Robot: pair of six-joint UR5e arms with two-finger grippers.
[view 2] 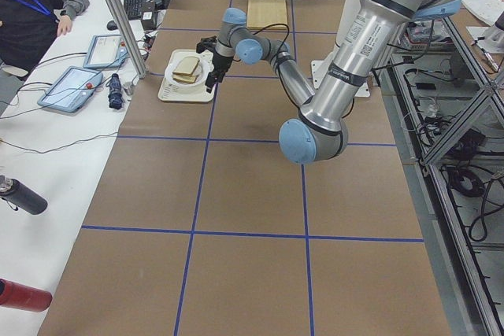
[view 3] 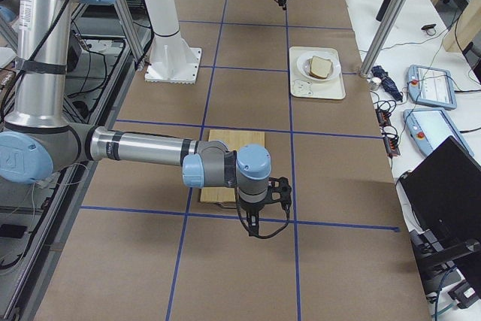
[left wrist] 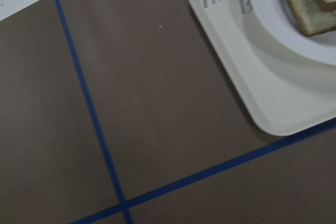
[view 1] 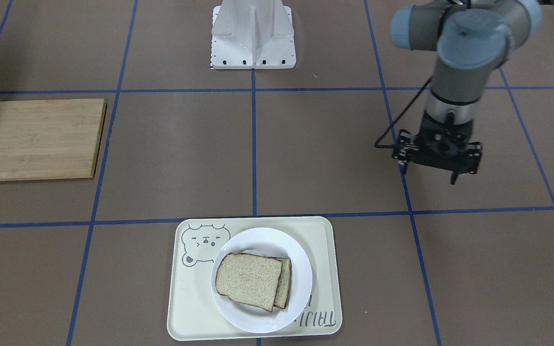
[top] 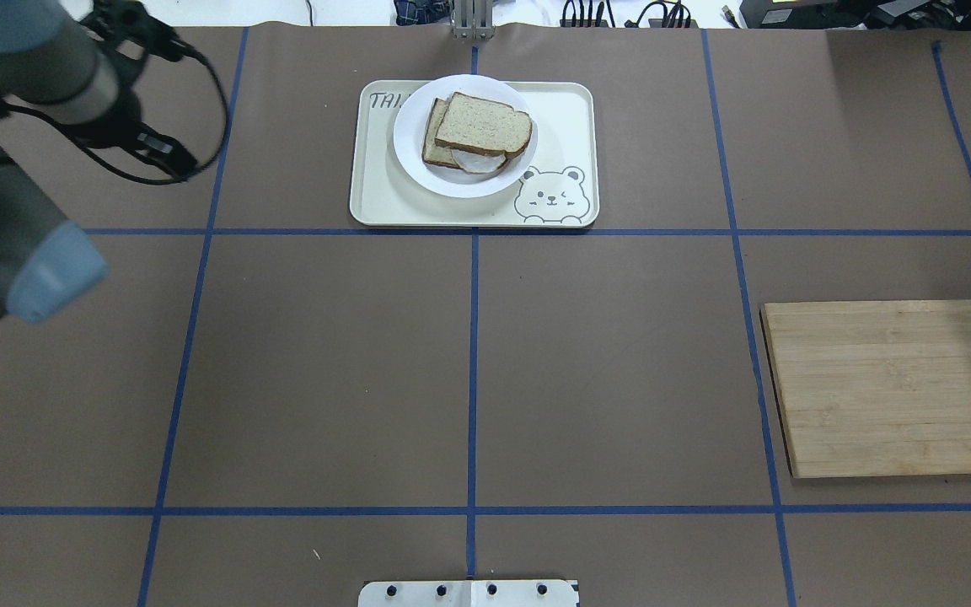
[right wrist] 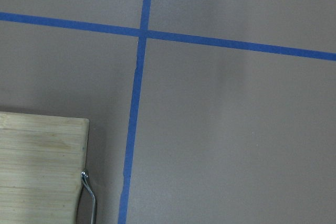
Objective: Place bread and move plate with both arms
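Observation:
The plain bread slice (view 1: 248, 281) lies on top of a second slice (view 1: 284, 284) on the white plate (view 1: 301, 281). The plate sits on the cream bear tray (view 1: 188, 312). In the overhead view the bread (top: 483, 126) covers a slice with egg white (top: 477, 162) showing under it. My left gripper (view 1: 428, 175) is open and empty, above the table beside the tray and apart from it. Its wrist view shows the tray corner (left wrist: 252, 93), the plate rim (left wrist: 278, 40) and the bread edges (left wrist: 310, 9). My right gripper (view 3: 264, 199) shows only in the exterior right view, beside the cutting board; it is open.
A wooden cutting board (top: 890, 388) lies on the robot's right side of the table, with a metal handle (right wrist: 89, 192) at its edge. The white robot base (view 1: 253, 33) stands at the table's middle edge. An operator (view 2: 31, 13) sits beyond the table's far side.

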